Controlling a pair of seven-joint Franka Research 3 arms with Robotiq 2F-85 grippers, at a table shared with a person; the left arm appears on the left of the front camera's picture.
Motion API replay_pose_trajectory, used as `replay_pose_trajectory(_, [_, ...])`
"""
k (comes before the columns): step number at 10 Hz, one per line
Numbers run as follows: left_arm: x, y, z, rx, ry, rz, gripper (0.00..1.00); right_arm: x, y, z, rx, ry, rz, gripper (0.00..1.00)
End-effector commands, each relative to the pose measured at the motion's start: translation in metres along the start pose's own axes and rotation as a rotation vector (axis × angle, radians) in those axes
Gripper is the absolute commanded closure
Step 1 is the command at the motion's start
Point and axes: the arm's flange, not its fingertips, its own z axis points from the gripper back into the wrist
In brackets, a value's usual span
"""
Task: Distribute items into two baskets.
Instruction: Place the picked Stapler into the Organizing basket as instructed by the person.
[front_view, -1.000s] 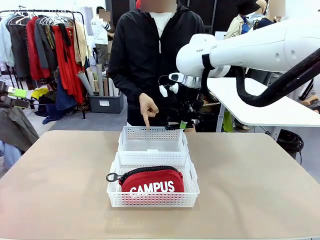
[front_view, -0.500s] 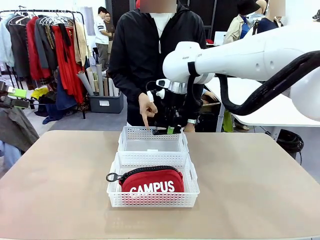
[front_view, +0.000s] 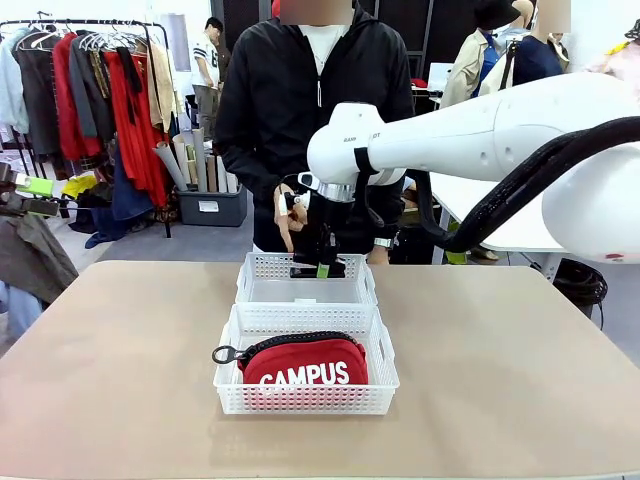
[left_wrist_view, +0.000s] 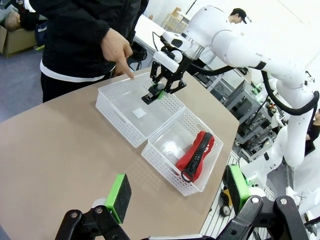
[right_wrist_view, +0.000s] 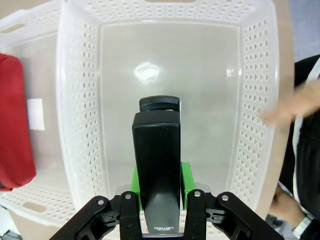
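The right gripper (front_view: 318, 262) is clamped on the stapler (right_wrist_view: 156, 165), hanging above the empty far basket (front_view: 305, 291) — the pouch (front_view: 304, 362) lies in the near one. The person's hand (front_view: 287, 216) hovers near — a collision risk. The left gripper (left_wrist_view: 175, 195) stands wide open, empty.

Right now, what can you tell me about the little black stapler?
The black stapler is small, long and narrow, smooth like plastic or painted metal, with tiny pale lettering at one end. The right gripper is shut on it, green pads pressing both sides. It hangs lengthwise in the air above the far basket, touching nothing else, while a person's hand points at that basket.
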Motion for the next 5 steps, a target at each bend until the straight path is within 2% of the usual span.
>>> replay_pose_trajectory(1, [0.000, -0.001, 0.001, 0.000, -0.004, -0.002, 0.00, 0.011, -0.011, 0.000, -0.059, 0.028, -0.029, 1.00])
replay_pose_trajectory(5, [0.000, -0.001, 0.001, 0.000, -0.004, -0.002, 0.00, -0.003, -0.019, -0.017, -0.039, 0.016, -0.044, 1.00])
